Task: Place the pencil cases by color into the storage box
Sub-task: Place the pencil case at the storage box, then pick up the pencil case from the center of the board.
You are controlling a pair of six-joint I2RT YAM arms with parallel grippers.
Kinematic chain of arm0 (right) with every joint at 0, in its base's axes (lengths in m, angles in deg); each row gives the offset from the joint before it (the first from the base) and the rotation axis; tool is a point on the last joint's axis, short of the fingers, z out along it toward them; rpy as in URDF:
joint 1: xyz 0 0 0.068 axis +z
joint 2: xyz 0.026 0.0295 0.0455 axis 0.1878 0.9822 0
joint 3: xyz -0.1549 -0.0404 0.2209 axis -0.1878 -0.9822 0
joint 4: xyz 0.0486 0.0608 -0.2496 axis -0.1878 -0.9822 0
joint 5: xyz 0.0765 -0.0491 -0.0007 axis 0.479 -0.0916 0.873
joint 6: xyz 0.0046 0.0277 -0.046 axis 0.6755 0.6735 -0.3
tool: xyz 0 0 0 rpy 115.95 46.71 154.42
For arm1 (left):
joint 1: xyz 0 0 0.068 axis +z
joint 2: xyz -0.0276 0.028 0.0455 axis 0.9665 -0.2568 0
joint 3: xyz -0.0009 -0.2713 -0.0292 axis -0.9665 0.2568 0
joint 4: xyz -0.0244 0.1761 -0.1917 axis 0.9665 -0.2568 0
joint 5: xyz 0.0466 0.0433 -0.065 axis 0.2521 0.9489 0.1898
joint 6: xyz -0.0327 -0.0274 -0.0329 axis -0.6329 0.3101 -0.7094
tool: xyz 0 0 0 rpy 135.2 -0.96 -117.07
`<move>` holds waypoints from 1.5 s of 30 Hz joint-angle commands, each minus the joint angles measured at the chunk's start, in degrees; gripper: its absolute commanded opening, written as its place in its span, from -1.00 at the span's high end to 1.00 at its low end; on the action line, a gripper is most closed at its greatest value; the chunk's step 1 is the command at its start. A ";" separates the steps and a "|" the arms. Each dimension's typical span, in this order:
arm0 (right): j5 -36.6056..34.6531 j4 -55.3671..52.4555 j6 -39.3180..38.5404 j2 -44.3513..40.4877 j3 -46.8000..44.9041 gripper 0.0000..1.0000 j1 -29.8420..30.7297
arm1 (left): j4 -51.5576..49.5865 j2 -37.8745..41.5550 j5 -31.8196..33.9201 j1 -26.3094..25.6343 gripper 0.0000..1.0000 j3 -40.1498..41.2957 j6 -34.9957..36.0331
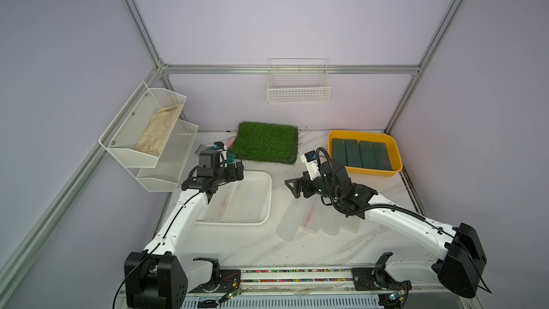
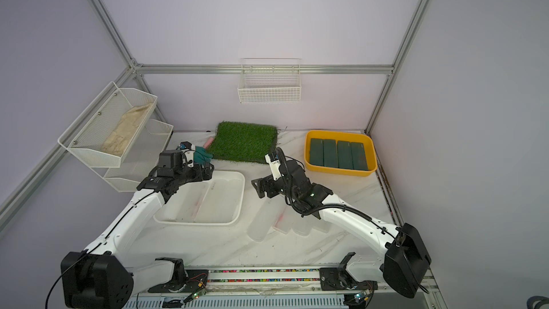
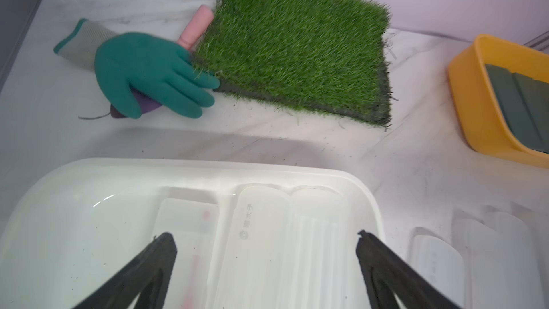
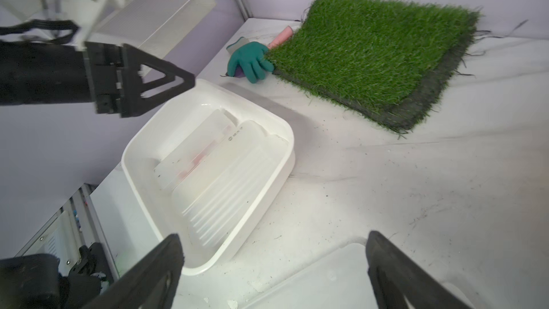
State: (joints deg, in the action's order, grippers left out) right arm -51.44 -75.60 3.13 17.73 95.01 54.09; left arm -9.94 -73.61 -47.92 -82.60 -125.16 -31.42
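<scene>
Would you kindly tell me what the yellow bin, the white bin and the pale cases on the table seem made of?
Yellow bin: likely moulded plastic, smooth, rounded rim.
White bin: glossy plastic, with bright reflections inside.
Pale cases: probably frosted translucent plastic; matte, hazy, faintly see-through.

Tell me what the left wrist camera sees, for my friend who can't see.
The left pincer hangs open above a white box holding three frosted white pencil cases. Beyond lie a teal glove, a grass mat, and a yellow box with dark green cases.
</scene>
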 commanded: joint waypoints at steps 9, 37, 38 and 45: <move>-7.98 -12.76 16.48 -6.90 -1.03 -0.94 -12.38 | -6.14 -2.29 15.21 -28.31 -1.00 -5.90 -5.60; 3.61 -22.72 10.91 -8.90 -4.59 -0.94 -27.34 | -14.45 -29.93 13.83 -52.05 -0.93 -12.06 -19.18; 3.95 -22.46 10.90 -8.92 -4.80 -0.94 -27.32 | -14.32 -30.06 13.54 -52.11 -0.93 -11.72 -19.27; 3.97 -21.99 10.97 -8.84 -4.98 -0.95 -27.30 | -14.12 -28.91 13.75 -51.58 -0.93 -8.88 -19.95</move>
State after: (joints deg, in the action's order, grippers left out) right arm -47.63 -98.02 14.38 9.47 90.51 26.99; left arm -24.95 -103.23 -33.51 -134.71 -136.09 -49.84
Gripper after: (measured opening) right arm 0.972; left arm 0.963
